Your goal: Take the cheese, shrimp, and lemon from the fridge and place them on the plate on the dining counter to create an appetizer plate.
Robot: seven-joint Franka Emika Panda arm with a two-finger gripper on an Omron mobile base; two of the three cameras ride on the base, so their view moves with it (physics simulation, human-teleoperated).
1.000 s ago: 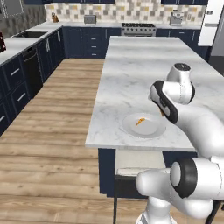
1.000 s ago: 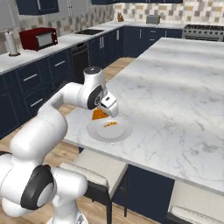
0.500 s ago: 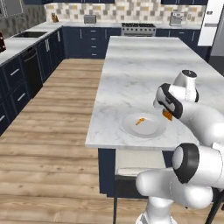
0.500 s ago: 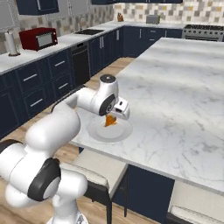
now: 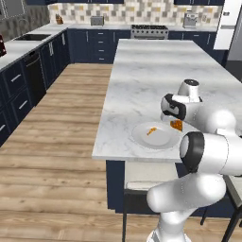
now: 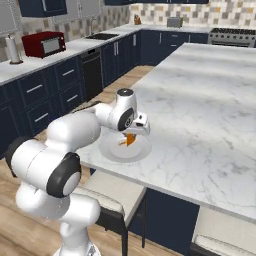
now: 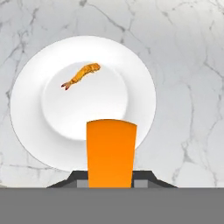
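The white plate (image 7: pixel 30 113) (image 5: pixel 163 141) (image 6: pixel 112 154) lies near the front edge of the dining counter (image 5: pixel 156 75) (image 6: pixel 210 100). A thin curved orange shrimp (image 7: pixel 81 74) (image 5: pixel 151 131) rests in the plate's well. My gripper (image 7: pixel 111 177) (image 5: pixel 176 124) (image 6: pixel 131 139) is shut on the orange wedge of cheese (image 7: pixel 111 153) (image 5: pixel 177 125) (image 6: pixel 130 140), which hangs just above the plate's rim. The lemon is out of view.
A pale stool seat (image 5: pixel 149 172) (image 6: pixel 107 192) stands under the counter's front edge. Navy cabinets with a marble worktop (image 5: pixel 28 45) (image 6: pixel 60 50) line the far wall, with a red microwave (image 6: pixel 44 44) and a stove (image 5: pixel 149 30). Wood floor (image 5: pixel 61 123) spreads alongside the island.
The arm has swung with the cheese from beside the plate to over its rim, and lower.
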